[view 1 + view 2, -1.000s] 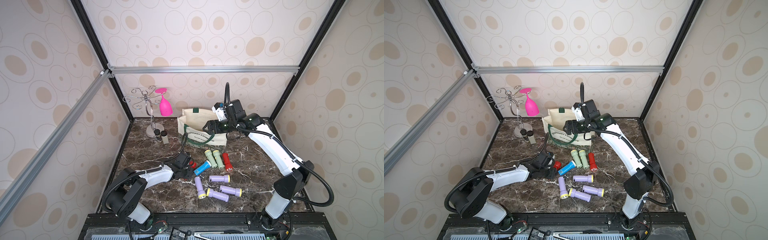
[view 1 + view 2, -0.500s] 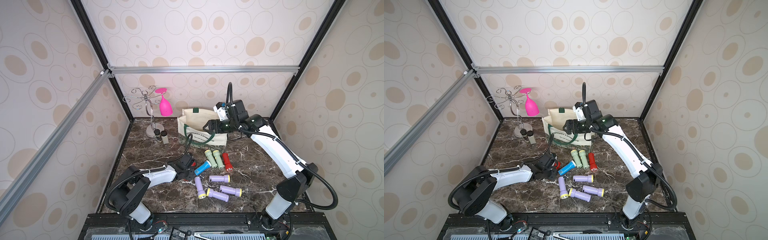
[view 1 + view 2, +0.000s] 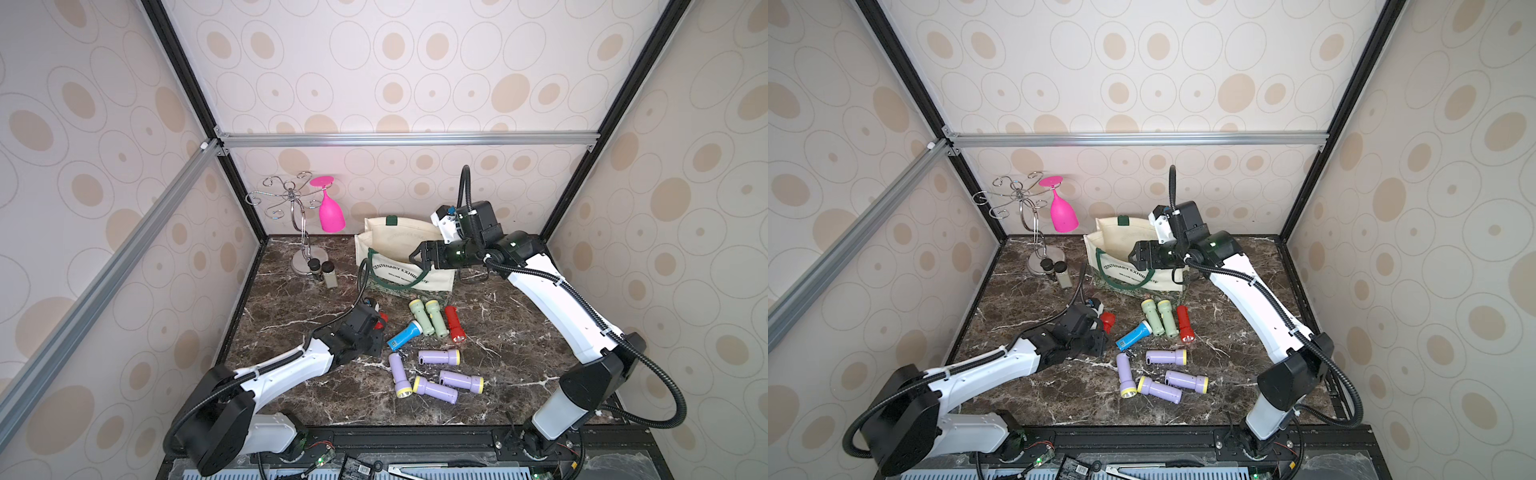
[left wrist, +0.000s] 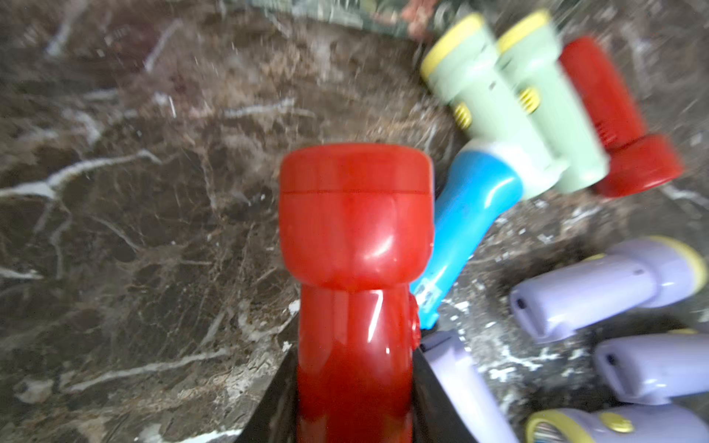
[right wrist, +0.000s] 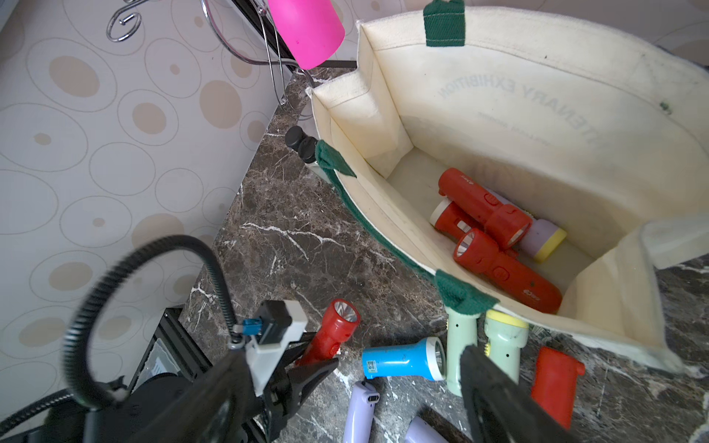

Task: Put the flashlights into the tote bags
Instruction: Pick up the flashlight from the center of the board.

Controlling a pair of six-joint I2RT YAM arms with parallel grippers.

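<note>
Cream tote bag (image 3: pixel 395 239) stands open, red flashlights (image 5: pixel 483 207) and a lilac one inside; another red flashlight (image 4: pixel 353 230) sits clamped in the left gripper (image 5: pixel 318 354); eight more flashlights (image 3: pixel 436 318), blue, green, red, lilac, lie loose on the surface (image 3: pixel 519 332) before it.

The left gripper (image 4: pixel 355 406) has a red flashlight (image 4: pixel 355 237). Near it lie 1 blue flashlight (image 3: pixel 405 336), 2 pale green flashlights (image 3: pixel 422 318), 1 more red one (image 3: pixel 453 324), and 4 lilac flashlights (image 3: pixel 440 356) with yellow rings. The bag (image 3: pixel 399 241) is cream with green handles (image 3: pixel 392 220).
</note>
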